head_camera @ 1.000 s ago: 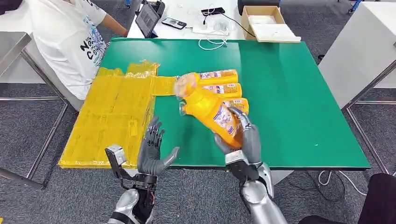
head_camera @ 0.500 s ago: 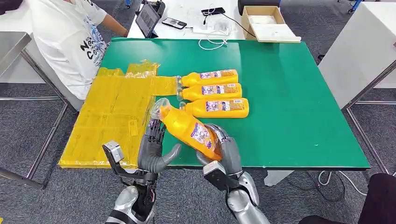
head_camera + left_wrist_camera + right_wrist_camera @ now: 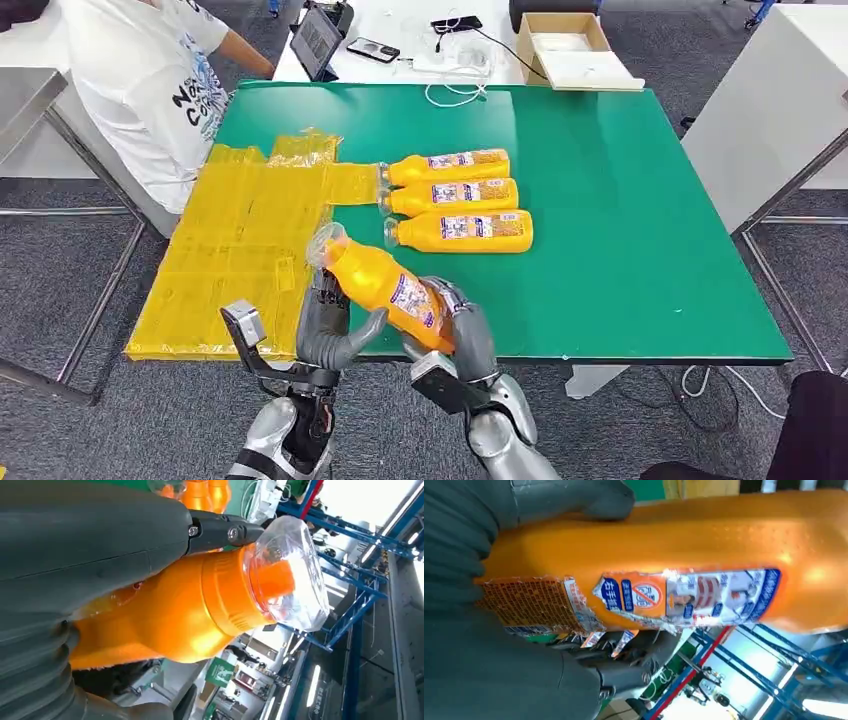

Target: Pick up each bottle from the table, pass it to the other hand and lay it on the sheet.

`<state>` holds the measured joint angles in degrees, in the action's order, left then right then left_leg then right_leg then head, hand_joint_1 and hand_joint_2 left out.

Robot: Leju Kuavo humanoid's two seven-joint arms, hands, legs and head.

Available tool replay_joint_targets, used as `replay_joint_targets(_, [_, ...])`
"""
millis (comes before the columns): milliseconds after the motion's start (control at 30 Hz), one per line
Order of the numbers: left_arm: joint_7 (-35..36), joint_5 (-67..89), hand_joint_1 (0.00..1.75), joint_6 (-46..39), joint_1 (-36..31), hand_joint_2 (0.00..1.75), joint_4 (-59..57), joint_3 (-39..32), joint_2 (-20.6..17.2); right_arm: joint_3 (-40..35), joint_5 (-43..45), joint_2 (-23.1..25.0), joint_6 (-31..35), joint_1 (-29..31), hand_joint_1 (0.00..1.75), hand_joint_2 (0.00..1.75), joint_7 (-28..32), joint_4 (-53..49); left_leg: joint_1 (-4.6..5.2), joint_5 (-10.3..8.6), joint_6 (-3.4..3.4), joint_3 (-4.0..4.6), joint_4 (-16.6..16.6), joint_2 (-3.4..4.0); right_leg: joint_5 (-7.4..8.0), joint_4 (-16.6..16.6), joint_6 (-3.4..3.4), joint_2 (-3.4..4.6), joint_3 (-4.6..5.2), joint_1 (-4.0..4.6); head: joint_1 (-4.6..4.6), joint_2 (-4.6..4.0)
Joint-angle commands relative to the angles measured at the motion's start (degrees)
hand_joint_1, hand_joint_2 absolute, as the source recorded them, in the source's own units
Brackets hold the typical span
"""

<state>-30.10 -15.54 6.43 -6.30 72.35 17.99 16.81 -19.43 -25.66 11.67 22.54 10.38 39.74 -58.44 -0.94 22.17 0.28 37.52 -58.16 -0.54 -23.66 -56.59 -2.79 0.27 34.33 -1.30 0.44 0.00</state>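
While the right hand (image 3: 462, 330) grips the bottle (image 3: 385, 283), its base is hidden; left hand (image 3: 328, 322) spread.

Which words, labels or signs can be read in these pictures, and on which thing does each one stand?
"右手": on a blue patch of the label of the held bottle, beside a round red prohibition sign; the rest of that label is too blurred to read.
"No" and "Co": partial large letters on the person's white shirt; the rest is cut off.
Labels of the three bottles on the table: too small to read.
Green sign in the background: unreadable.
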Motion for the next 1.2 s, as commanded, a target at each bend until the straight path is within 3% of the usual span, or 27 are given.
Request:
replay_joint_targets(33, [1.34,1.5,0.0,0.23,-3.61,1.75,-5.99,3.35,-0.11,-4.03,-1.66,1.03,1.66,5.12,1.75,1.75,-0.59,7.72,0.0,0.08,0.03,-0.19,0.01,0.06,-0.06,0.02,0.13,0.0,-0.19,0.03,0.0,0.0])
replay_joint_targets(267, [2.46,-0.2,0.0,1.24,-3.01,1.75,-7.38,3.56,0.31,-9.86,-2.94,0.8,-0.96,3.35,1.75,1.75,-1.85,9.54,-0.03,0.07,0.01,-0.17,0.03,0.01,-0.06,0.06,0.11,-0.04,-0.18,0.06,0.02,0.0])
replay_joint_targets(1200, [1.88,0.41,0.0,-0.38,-3.35,1.75,-6.81,3.26,0.48,-11.91,-0.88,1.86,-2.97,2.45,1.75,1.75,-0.58,10.49,-0.04,0.07,0.02,-0.1,0.01,-0.01,-0.07,0.03,0.1,-0.07,-0.1,0.05,0.0,0.0])
